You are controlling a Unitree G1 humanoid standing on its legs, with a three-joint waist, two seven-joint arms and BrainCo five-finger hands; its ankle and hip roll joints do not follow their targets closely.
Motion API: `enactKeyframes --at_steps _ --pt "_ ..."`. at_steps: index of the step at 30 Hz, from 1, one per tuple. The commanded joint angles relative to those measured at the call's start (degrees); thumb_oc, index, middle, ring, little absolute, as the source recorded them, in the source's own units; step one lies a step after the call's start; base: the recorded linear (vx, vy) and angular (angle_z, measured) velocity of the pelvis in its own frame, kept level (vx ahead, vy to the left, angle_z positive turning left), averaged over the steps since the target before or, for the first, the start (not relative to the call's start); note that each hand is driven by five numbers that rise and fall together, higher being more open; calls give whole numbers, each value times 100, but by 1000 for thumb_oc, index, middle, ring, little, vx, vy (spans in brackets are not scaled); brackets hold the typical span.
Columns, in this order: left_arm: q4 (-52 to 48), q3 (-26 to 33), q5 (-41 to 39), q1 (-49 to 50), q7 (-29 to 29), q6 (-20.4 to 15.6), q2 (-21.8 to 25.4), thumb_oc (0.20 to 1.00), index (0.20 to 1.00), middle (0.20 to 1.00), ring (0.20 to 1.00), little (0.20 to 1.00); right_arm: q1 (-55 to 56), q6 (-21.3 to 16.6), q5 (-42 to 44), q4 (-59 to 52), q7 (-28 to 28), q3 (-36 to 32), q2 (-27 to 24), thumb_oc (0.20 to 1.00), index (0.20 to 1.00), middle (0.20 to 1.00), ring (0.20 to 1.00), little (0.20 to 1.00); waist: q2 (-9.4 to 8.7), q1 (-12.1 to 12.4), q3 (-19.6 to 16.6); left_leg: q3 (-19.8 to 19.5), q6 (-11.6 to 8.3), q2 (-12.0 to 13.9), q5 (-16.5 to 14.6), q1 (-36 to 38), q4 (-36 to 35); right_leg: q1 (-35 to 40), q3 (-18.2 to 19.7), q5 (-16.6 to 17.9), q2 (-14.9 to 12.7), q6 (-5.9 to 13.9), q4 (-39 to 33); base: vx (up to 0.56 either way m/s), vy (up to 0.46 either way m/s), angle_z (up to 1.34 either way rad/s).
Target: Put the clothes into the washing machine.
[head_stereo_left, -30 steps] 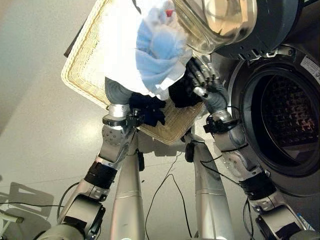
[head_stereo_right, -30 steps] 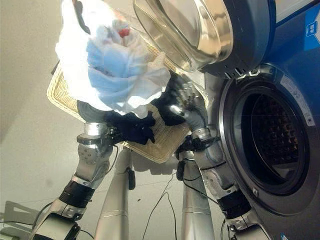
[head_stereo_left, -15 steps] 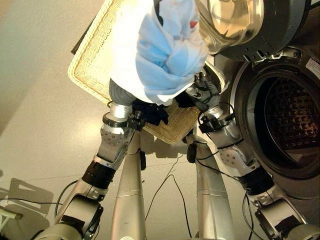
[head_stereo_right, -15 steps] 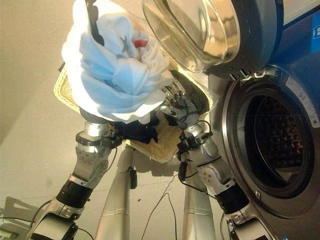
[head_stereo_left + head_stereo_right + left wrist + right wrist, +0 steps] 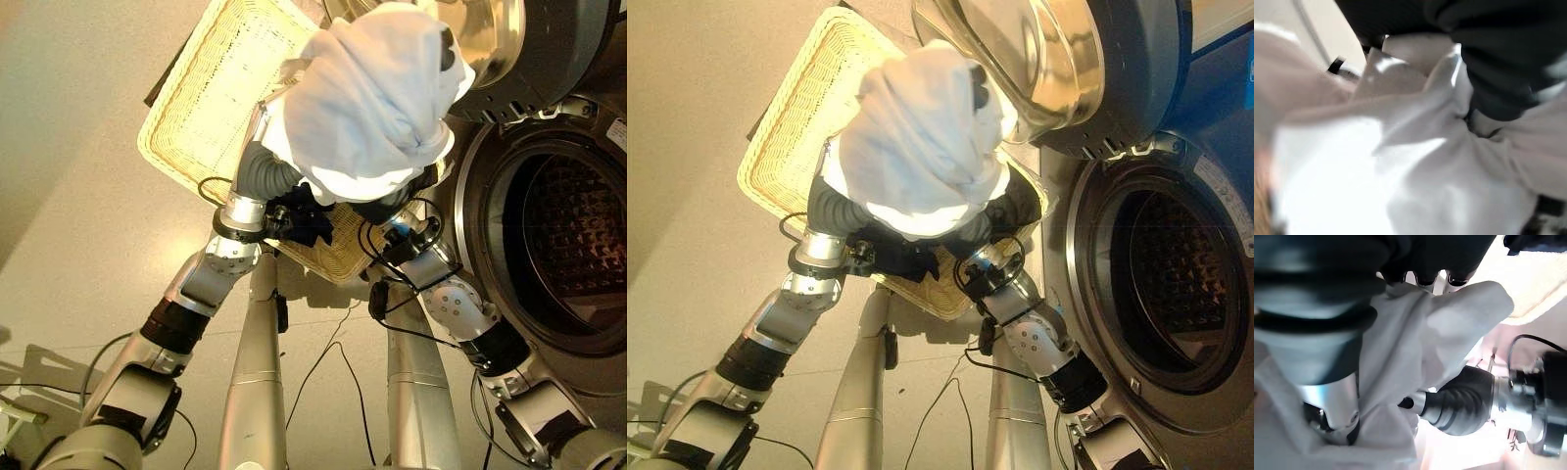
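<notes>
Now | white clothes bundle (image 5: 372, 108) lifted over wicker basket (image 5: 211, 98) | both hands buried under cloth, grip unreadable

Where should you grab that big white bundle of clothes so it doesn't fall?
Probably from underneath, one hand on each side. The bundle of clothes is a soft, rounded heap that sags over both arms above the basket, so its loose lower edge needs cupping. Lifting it by the top would likely let it unfold before it reaches the washing machine.

Open drum mouth (image 5: 563, 250) unobstructed; swung-out door (image 5: 1048, 59) overhead beside the wicker basket (image 5: 211, 98).
</notes>
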Motion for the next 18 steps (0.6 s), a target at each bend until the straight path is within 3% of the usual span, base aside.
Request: enactKeyframes --at_steps 1,5,17,18 --pt "2 -68 754 -318 606 172 7 200 200 200 200 200 -83 -159 266 -746 542 98 38 1000 1000 1000 1000 1000 167 -175 -56 268 168 -397 -712 -80 759 558 -463 1871 195 617 -2344 0 0 0" --pt "92 -210 1136 -405 849 471 137 200 200 200 200 200 -73 -454 293 -772 520 96 8 1000 1000 1000 1000 1000 171 -191 -56 277 162 -385 -701 -108 758 523 -460 1881 197 630 -2340 0 0 0" --pt "220 -197 1302 -430 1150 999 274 200 200 200 200 200 -45 -1268 26 -777 210 -148 -22 1000 1000 1000 1000 1000 210 -207 -56 326 149 -366 -699 -130 760 490 -455 1865 199 646 -2307 0 0 0" --pt "192 -145 1308 -354 1123 1106 263 200 200 200 200 200 3 -1626 -384 -827 -129 -269 -43 1000 1000 1000 1000 1000 214 -215 -56 327 147 -362 -709 -153 780 467 -442 1861 198 653 -2288 0 0 0"
